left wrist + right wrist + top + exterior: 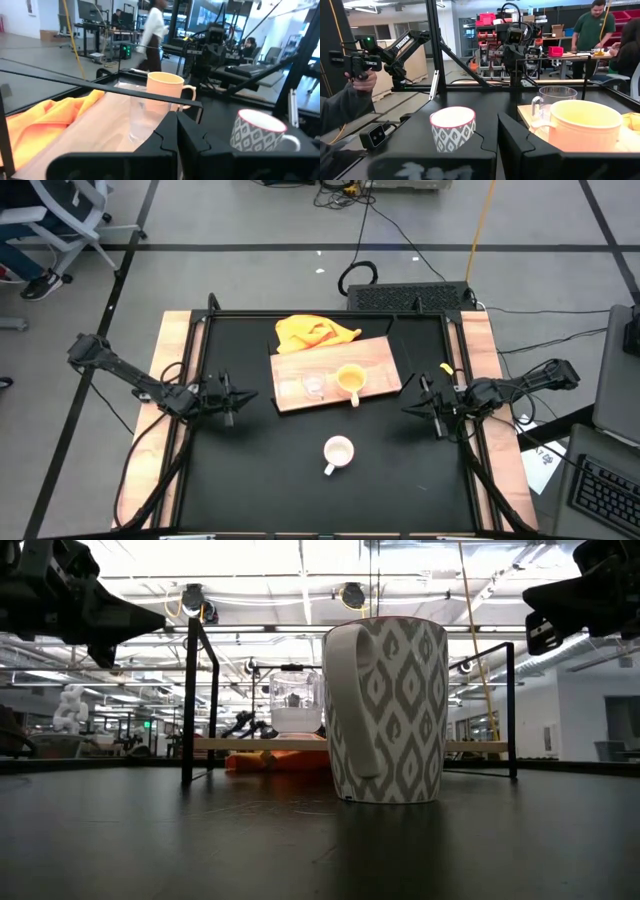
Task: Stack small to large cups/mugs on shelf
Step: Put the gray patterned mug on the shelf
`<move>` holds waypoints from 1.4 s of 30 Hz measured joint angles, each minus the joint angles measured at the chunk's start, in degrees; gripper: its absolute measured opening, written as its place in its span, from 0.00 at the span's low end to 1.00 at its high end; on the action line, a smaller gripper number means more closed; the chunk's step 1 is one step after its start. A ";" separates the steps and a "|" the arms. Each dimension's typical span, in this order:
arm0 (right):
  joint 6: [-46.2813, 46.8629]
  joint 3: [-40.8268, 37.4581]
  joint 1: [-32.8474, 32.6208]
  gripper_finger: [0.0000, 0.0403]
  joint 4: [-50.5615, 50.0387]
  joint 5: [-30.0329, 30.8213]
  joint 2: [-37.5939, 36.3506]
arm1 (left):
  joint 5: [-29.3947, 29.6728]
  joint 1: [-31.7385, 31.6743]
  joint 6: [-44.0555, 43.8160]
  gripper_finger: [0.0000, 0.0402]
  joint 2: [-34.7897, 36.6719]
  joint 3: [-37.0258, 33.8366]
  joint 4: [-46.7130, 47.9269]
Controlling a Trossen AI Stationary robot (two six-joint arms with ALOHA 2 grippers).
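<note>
The shelf (335,373) is a light-brown wooden board raised on black legs above the far middle of the black table. A tiny clear glass cup (314,385) and a yellow-orange handled mug (351,379) stand upright on it, side by side. The white mug with a grey pattern (338,451) stands upright on the table, nearer than the board, its handle toward the near edge. My left gripper (238,397) hovers shut at the table's left side, pointing level toward the cups. My right gripper (412,408) hovers shut at the right side. Neither touches anything.
A crumpled yellow cloth (315,332) lies at the board's far left corner. A black frame (200,330) borders the table. Bare black tabletop lies around the white mug (390,710). People show in the room beyond, and a hand holds a device (357,65).
</note>
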State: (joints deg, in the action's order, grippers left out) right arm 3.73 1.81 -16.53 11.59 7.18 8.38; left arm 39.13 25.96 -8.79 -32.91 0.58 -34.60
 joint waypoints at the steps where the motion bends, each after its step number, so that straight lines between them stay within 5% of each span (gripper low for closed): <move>1: 0.01 0.00 -0.01 0.00 -0.38 0.00 0.00 | 0.00 0.00 -0.78 0.00 -0.01 0.00 -0.02; 42: 2.03 -0.01 0.00 0.00 0.61 0.00 0.02 | -0.26 0.00 -1.93 0.01 -0.02 0.04 0.53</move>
State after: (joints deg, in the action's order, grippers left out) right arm 5.75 1.80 -16.53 12.21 7.18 8.40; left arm 38.87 25.96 -10.72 -32.93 0.62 -34.07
